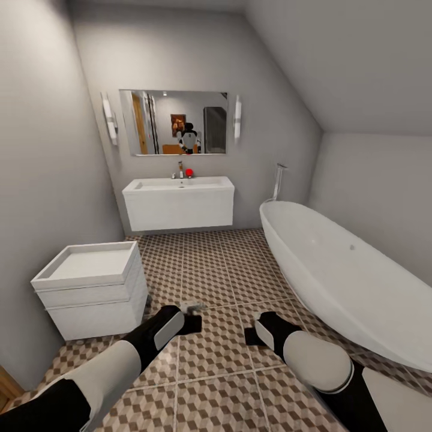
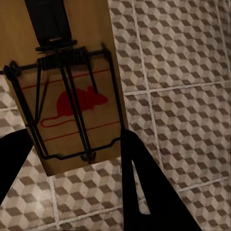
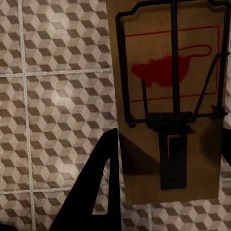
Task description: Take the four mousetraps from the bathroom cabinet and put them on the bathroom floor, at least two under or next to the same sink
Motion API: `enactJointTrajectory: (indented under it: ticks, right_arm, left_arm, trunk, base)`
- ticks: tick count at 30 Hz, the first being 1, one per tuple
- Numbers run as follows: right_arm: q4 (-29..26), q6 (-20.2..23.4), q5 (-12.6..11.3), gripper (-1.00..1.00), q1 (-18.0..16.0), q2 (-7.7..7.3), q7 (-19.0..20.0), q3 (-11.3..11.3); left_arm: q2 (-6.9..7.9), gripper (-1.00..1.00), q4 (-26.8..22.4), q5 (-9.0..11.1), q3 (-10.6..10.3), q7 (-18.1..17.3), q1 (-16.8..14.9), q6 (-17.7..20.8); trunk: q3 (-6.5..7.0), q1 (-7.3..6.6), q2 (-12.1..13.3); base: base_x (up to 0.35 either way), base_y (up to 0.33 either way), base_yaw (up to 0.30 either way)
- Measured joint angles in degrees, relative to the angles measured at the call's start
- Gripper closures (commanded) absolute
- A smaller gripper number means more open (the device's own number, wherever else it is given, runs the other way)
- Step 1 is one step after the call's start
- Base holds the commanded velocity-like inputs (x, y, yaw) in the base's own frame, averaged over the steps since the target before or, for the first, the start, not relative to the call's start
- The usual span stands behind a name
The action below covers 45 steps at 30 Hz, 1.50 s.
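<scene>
Head view puts us in the bathroom, facing the sink (image 1: 178,201), a long white wall-hung basin under a mirror (image 1: 173,122) on the far wall. To our left stands a small white drawer unit (image 1: 93,288), and the oval bathtub (image 1: 342,276) runs along our right. Between them the bathroom floor (image 1: 210,264) spreads out in its cube-patterned tiles, and both our arms reach forward low over it, well short of the sink.

At the tip of our left end effector (image 1: 191,317) a small pale edge sticks out in the head view. The left wrist view shows what it is: a mousetrap (image 2: 67,91), a tan board with dark wire spring and a red mouse print, sits between the two dark fingers (image 2: 144,187), which close in on its sides. The board hangs above the tiles (image 2: 183,96), clear of them.

Our right end effector (image 1: 259,331) points down toward the floor in the head view. From the right wrist view we see the second mousetrap (image 3: 171,96), also printed with a red mouse, with one dark finger (image 3: 98,187) pressed against its edge; the other side runs to the picture's border, so we judge the grip closed on the board from the one contact. Floor tiles (image 3: 57,96) lie behind it.
</scene>
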Motion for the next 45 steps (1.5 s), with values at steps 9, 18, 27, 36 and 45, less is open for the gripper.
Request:
enactJointTrajectory:
  ticks: [9, 18, 27, 36, 45]
  right_arm:
    - [-0.2, -4.8, 0.1, 1.0, 0.0, 0.0, 0.6, 0.0]
    - [-0.2, -5.4, 0.0, 1.0, 0.0, 0.0, 0.7, 0.0]
    - [-0.2, -5.4, 0.0, 1.0, 0.0, 0.0, 0.7, 0.0]
    - [-0.2, -5.4, 0.0, 1.0, 0.0, 0.0, 0.7, 0.0]
    - [-0.2, -7.1, 0.0, 1.0, 0.0, 0.0, 0.7, 0.0]
  left_arm:
    - [-0.19, 1.0, -0.2, -1.0, 0.1, 0.3, 0.0, 2.2]
    - [-0.34, 1.0, -0.4, -1.1, 0.1, 0.5, 0.0, 0.2]
    - [-0.6, 1.0, -0.4, -1.2, 0.1, 0.5, 0.0, -2.1]
    - [-0.65, 1.0, -0.4, -1.2, 0.1, 0.5, 0.0, -3.1]
    - [-1.11, 1.0, -0.3, -1.2, 0.1, 0.5, 0.0, -4.5]
  trunk:
    - [0.0, 0.0, 0.0]
    - [0.0, 0.0, 0.0]
    - [0.0, 0.0, 0.0]
    - [-1.43, 1.75, -3.2]
    - [-3.05, 3.73, -6.8]
  base:
    - [0.0, 0.0, 0.0]
    - [0.0, 0.0, 0.0]
    - [0.0, 0.0, 0.0]
    - [0.0, 0.0, 0.0]
    - [0.0, 0.0, 0.0]
